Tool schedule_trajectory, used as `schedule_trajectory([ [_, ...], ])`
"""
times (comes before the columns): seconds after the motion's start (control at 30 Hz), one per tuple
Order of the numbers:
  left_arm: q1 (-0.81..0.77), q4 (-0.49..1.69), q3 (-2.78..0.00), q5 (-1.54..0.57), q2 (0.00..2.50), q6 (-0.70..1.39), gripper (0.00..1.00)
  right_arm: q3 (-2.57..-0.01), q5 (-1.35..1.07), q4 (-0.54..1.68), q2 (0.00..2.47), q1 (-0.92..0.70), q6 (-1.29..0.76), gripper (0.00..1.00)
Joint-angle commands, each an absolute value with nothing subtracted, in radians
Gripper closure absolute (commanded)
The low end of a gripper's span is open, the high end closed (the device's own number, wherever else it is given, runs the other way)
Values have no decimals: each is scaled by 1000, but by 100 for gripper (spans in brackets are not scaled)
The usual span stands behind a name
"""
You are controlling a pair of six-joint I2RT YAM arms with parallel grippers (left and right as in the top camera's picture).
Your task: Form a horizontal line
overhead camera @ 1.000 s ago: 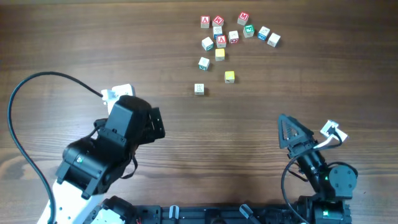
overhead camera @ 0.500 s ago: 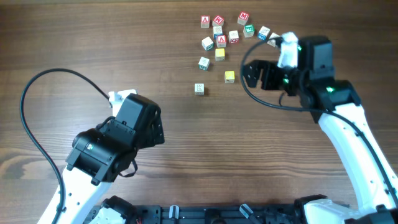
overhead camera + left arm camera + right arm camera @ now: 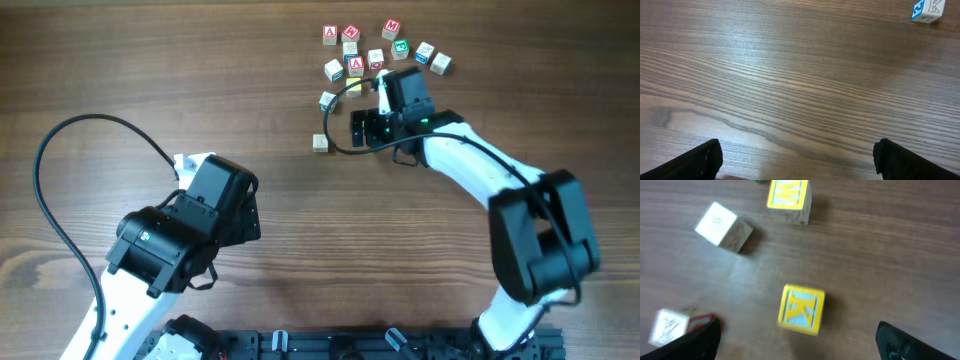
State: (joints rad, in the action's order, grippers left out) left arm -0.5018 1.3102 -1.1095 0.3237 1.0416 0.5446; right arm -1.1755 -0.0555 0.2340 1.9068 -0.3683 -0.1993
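A yellow cube with a K lies on the table between the open fingers of my right gripper. In the overhead view my right gripper hangs over that cube and hides it, just below the cluster of letter cubes. A pale cube lies alone to its left. Near it the right wrist view shows a yellow W cube, a pale cube and a white cube with red marking. No straight row of three cubes is in view. My left gripper is open and empty over bare wood.
Several loose cubes with red, green and blue letters lie scattered at the far middle of the wooden table. A white cube with a grey K and a blue side shows at the top right of the left wrist view. A black cable loops at the left.
My right arm has swung from the front right out to the cubes and now sits low over the yellow cube. My left arm has shifted slightly.
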Motion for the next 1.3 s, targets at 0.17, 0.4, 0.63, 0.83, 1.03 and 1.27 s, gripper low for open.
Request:
schedule_trajectory([
  [0.17, -498, 1310, -1110, 323, 1040, 555, 0, -1184, 18, 86, 2032, -374, -182, 35],
  [0.4, -498, 1310, -1110, 323, 1040, 555, 0, -1209, 30, 163, 2066, -426, -158, 74],
  [0.63, -498, 1310, -1110, 323, 1040, 555, 0, -1306, 29, 403, 2007, -468, -373, 84],
  [0.83, -498, 1311, -1110, 323, 1040, 555, 0, -1306, -84, 438, 2004, -468, -391, 83],
  [1.03, -498, 1310, -1110, 323, 1040, 555, 0, -1306, -152, 434, 2004, -468, -284, 83],
  [1.27, -498, 1311, -1110, 323, 1040, 555, 0, -1306, -213, 396, 2004, -468, -239, 81],
])
